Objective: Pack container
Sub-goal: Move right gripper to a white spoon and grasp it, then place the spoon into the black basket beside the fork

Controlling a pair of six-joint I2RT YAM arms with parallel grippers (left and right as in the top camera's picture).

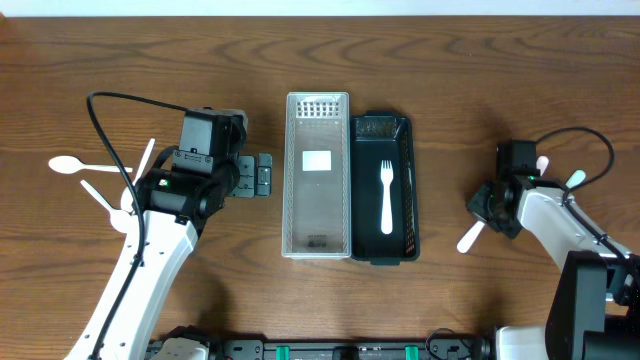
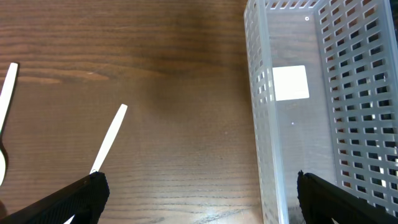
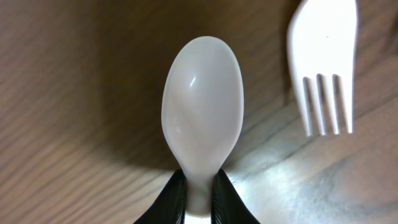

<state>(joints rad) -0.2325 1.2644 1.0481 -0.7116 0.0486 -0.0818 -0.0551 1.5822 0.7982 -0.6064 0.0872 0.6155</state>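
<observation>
Where the right claw [image 3: 199, 198] clenches, it grasps the neck of a white spoon [image 3: 200, 106], bowl pointing away; a loose fork [image 3: 323, 62] lies just beside on the table [image 3: 62, 93]. Left claw [image 1: 258, 176]: released, empty, just beside the clear basket [image 1: 318, 215]. Black tray [image 1: 408, 190], touching that basket: one packed fork [image 1: 387, 195] inside.
</observation>
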